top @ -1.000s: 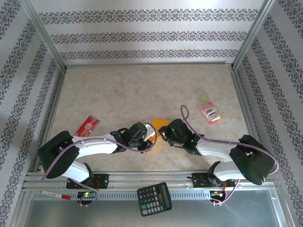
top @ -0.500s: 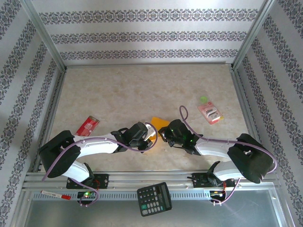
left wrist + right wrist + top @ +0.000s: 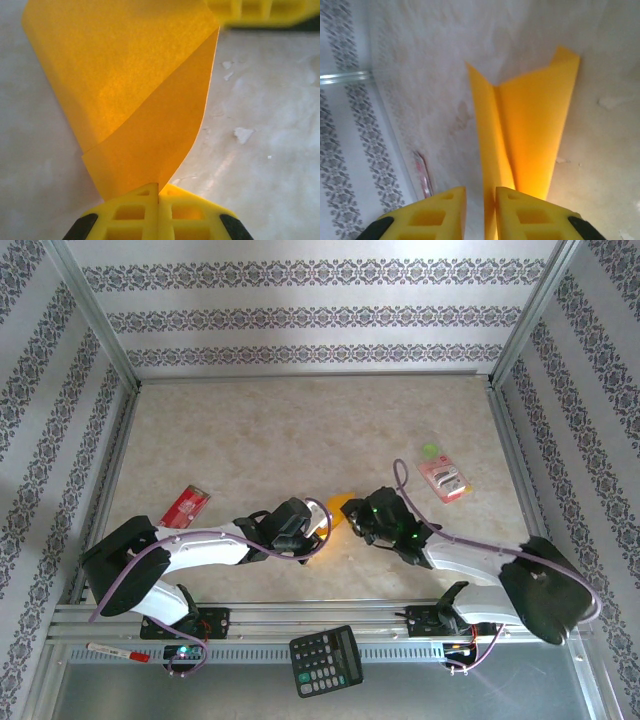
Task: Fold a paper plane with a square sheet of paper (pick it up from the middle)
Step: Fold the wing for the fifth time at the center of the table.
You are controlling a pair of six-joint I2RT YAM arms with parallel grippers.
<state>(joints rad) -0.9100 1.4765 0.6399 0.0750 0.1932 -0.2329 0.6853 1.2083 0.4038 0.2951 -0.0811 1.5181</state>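
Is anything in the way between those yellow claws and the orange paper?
Nothing visible. The left claw is shut on the lower edge of the folded orange-yellow paper sheet, and the right claw has its jaws slightly apart around another edge.

This is looking like a robotics lab test cell. Aluminium posts [image 3: 95, 315] are framing a table [image 3: 300, 430], and patterned panels [image 3: 320, 315] are standing in as walls. A left arm [image 3: 200, 550] and right arm [image 3: 470, 558] are sitting bolted to a slotted rail [image 3: 300, 615], a purple cable [image 3: 480, 539] trailing along one and a calculator [image 3: 326, 660] lying nearby.
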